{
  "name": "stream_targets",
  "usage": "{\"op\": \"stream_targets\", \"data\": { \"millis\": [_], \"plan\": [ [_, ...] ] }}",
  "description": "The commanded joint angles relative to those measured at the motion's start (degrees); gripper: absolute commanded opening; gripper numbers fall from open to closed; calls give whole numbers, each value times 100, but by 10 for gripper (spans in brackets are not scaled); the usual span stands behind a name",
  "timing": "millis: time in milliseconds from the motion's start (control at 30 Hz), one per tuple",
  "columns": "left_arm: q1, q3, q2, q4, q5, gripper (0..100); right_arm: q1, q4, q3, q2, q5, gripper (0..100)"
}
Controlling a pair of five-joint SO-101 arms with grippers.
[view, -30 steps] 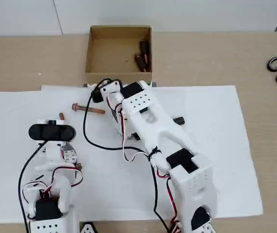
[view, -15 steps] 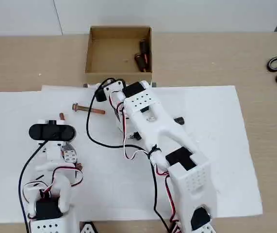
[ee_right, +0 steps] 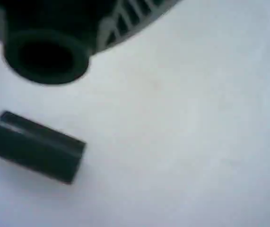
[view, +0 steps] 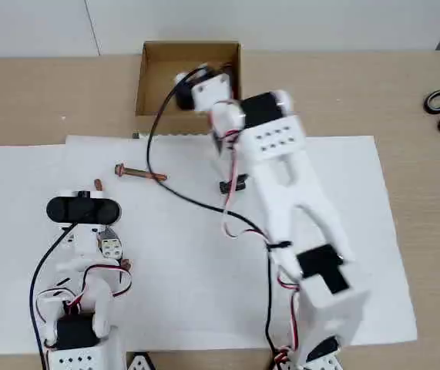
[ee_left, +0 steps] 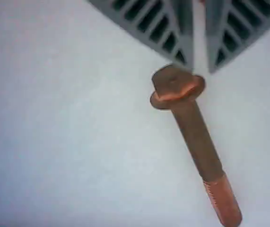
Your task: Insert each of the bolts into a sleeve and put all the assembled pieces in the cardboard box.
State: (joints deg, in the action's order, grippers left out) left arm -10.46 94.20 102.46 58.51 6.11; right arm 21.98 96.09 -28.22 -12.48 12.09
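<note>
Bolt lies flat on the white paper just past the tips of the left claw, its flanged head nearest them and its threaded end pointing away. The claw's ribbed jaws stand barely apart, a thin slit of paper showing between them, and they grip nothing. From above, the bolt rests mostly hidden under the left arm's wrist, only its threaded tip showing past it.

The right claw is clamped on a black sleeve, held clear of the paper with its open bore facing the wrist camera. A second sleeve lies on its side on the paper close beneath that claw, apart from the gripped one. From above, the second sleeve sits beside the right arm, whose wrist hangs over the box's near wall.
</note>
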Motion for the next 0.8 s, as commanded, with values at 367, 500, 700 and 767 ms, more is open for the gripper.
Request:
{"op": "stream_targets", "data": {
  "millis": [367, 500, 700, 767],
  "plan": [
    [0, -3468, -1916, 993, 484, 20, -1543, 13, 1978, 2325, 97, 3],
    [9, -4980, -3613, 1020, 0, 21, -1745, 13, 2664, 2835, 97, 3],
    [0, -7169, -5925, 1266, -870, 22, -1982, 4, 3648, 3679, 97, 3],
    [9, -7767, -6453, 1512, -1178, 22, -2123, 4, 3956, 4004, 97, 3]
  ]
}}
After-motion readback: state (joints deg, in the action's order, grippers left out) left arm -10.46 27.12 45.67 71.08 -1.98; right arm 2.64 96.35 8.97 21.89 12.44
